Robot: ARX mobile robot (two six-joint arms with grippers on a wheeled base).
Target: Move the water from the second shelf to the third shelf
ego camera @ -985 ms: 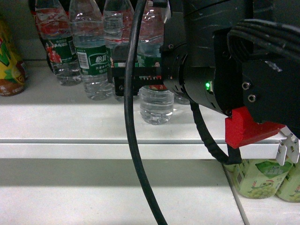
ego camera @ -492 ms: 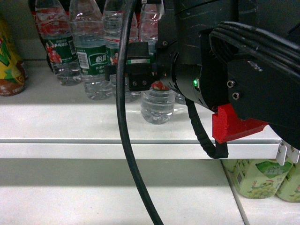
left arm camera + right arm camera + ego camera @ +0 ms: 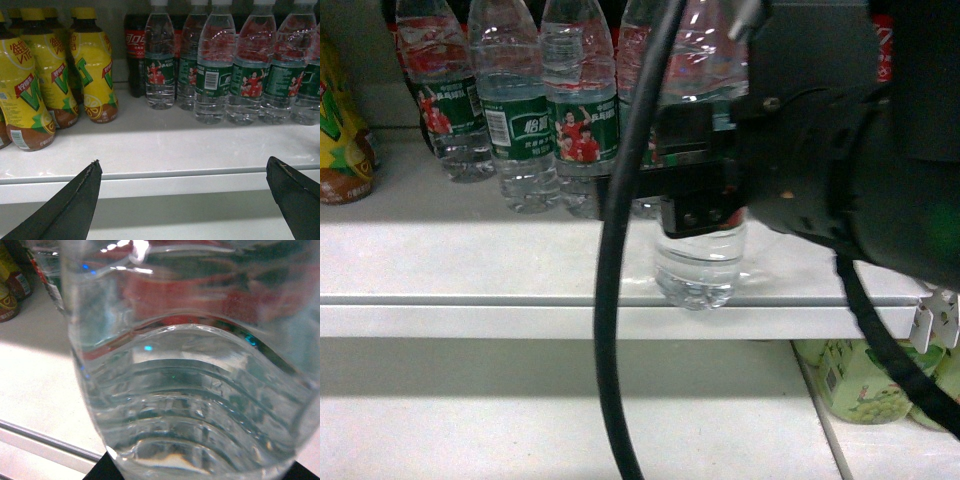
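A clear ribbed water bottle (image 3: 698, 268) stands out of its row, at the front edge of the white shelf (image 3: 470, 262). My right gripper (image 3: 695, 200) is shut on it around the label band. In the right wrist view the water bottle (image 3: 190, 390) fills the frame, with dark fingertips (image 3: 102, 471) at its lower corners. I cannot tell whether its base touches the shelf. Several more water bottles (image 3: 582, 120) with green labels stand behind in a row. My left gripper (image 3: 183, 167) hangs open and empty before the shelf edge (image 3: 165, 175), and it is out of the head view.
Yellow drink bottles (image 3: 95, 70) stand at the shelf's left, with a cola bottle (image 3: 134, 50) to the right of them. On the lower shelf (image 3: 520, 410), pale green drink bottles (image 3: 860, 380) sit at the right. A black cable (image 3: 615, 330) hangs down across the head view.
My right gripper has drawn back toward the camera and to the right, bringing the water bottle out of the row to the shelf's front edge.
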